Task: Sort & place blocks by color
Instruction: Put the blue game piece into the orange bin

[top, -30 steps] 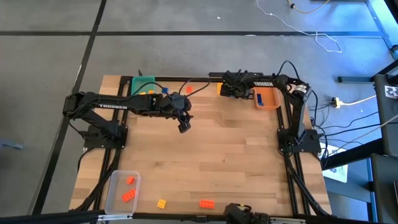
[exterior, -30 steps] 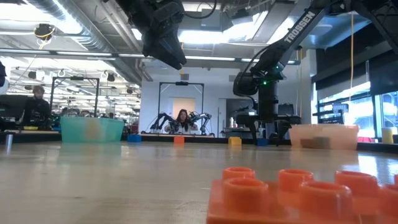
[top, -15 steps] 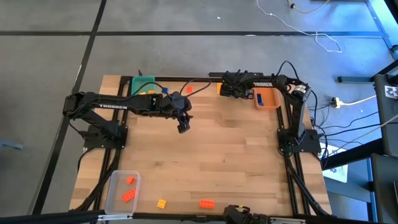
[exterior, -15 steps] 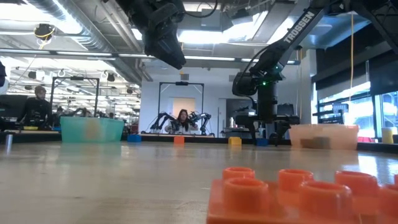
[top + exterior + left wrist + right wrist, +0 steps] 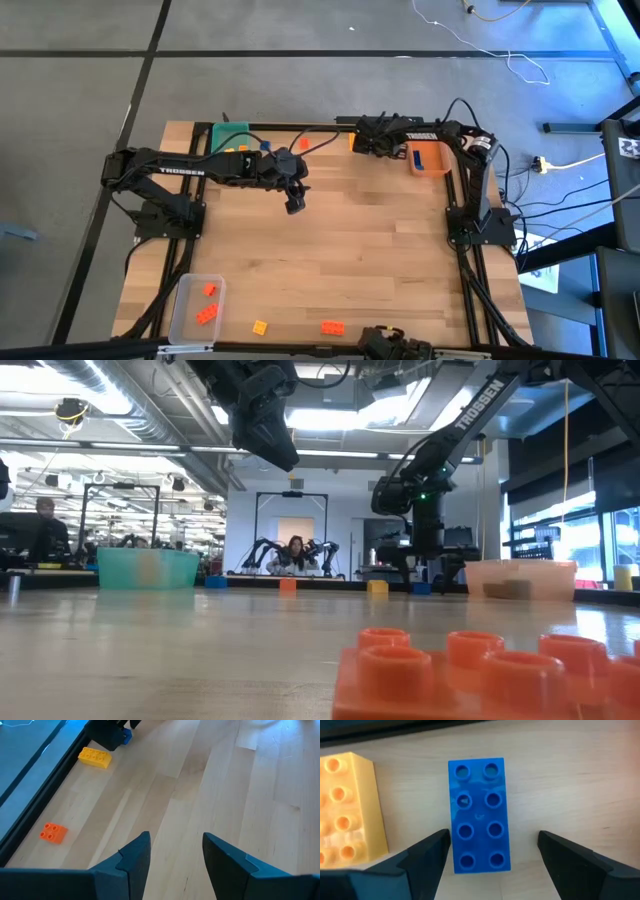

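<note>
Your right gripper hangs open over the blue eight-stud plastic brick at the far edge; left gripper open, empty, mid-table

On my dark left arm, reaching from the left edge of the wooden tabletop toward its middle, white capitals read "TROSSEN". The same word "TROSSEN" runs in white along my dark right arm, seen slanting upward in the low view. Along the tabletop's far edge that arm carries white lettering that reads "TROSSEN".
</note>
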Robot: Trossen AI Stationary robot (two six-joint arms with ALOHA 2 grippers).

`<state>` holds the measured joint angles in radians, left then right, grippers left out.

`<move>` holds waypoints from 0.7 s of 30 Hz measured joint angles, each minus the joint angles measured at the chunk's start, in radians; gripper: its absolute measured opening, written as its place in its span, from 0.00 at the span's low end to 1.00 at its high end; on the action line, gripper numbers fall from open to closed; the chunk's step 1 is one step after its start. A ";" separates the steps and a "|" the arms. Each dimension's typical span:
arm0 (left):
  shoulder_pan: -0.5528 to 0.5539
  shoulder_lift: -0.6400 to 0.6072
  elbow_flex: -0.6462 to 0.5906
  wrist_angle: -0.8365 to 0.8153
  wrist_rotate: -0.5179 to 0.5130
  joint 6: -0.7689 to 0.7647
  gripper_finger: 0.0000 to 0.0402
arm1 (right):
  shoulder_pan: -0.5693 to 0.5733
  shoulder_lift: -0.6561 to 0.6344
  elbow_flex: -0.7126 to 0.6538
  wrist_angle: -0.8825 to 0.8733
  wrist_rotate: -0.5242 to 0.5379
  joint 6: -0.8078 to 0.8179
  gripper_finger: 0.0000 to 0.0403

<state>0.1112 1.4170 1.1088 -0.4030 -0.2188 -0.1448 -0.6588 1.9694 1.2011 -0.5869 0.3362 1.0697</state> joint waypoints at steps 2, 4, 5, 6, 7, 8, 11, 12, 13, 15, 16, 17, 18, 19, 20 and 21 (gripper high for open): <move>0.000 0.000 0.000 0.000 0.000 0.000 0.42 | 0.000 0.003 0.000 0.011 0.020 0.001 0.77; 0.000 0.000 0.000 0.000 0.000 0.000 0.42 | 0.000 0.004 0.000 0.022 0.029 -0.002 0.76; 0.000 0.000 0.000 0.000 0.000 0.000 0.42 | -0.001 0.004 0.000 0.024 0.030 -0.001 0.74; 0.000 0.000 0.000 0.000 0.000 0.000 0.42 | -0.002 0.004 0.000 0.026 0.034 0.002 0.72; 0.000 0.000 0.000 0.000 0.000 0.000 0.42 | -0.002 0.005 0.000 0.029 0.041 0.002 0.68; 0.000 0.000 0.000 0.000 0.000 0.000 0.42 | -0.002 0.006 0.000 0.031 0.050 0.002 0.65; 0.000 0.000 0.000 0.000 0.000 -0.001 0.42 | -0.004 0.006 0.000 0.031 0.057 0.001 0.51; 0.000 0.000 0.000 0.000 0.000 -0.001 0.42 | -0.004 0.006 0.000 0.031 0.054 -0.001 0.45; 0.000 0.000 0.000 0.000 0.000 -0.001 0.42 | -0.004 0.006 0.000 0.029 0.050 -0.003 0.39; 0.000 0.000 0.000 0.000 0.000 -0.001 0.42 | -0.004 0.005 0.000 0.028 0.040 -0.006 0.34; 0.000 0.000 0.000 0.000 0.000 -0.001 0.42 | -0.004 0.004 0.000 0.028 0.034 -0.013 0.35; 0.000 0.000 0.000 0.000 0.000 -0.001 0.42 | -0.004 0.004 0.000 0.029 0.022 -0.032 0.35; 0.000 0.000 0.000 0.000 0.000 -0.001 0.42 | -0.004 0.002 0.000 0.031 0.008 -0.059 0.35; 0.000 0.000 0.000 0.000 0.000 -0.001 0.42 | -0.005 0.002 0.000 0.035 -0.006 -0.096 0.35; 0.000 0.000 0.000 0.000 0.000 -0.001 0.42 | -0.003 0.001 0.001 0.042 -0.016 -0.147 0.35; 0.000 0.000 0.000 0.000 0.000 -0.001 0.42 | 0.001 0.000 0.002 0.046 -0.029 -0.203 0.35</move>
<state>0.1108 1.4174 1.1088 -0.4030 -0.2188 -0.1462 -0.6578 1.9694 1.2031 -0.5406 0.3073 0.8662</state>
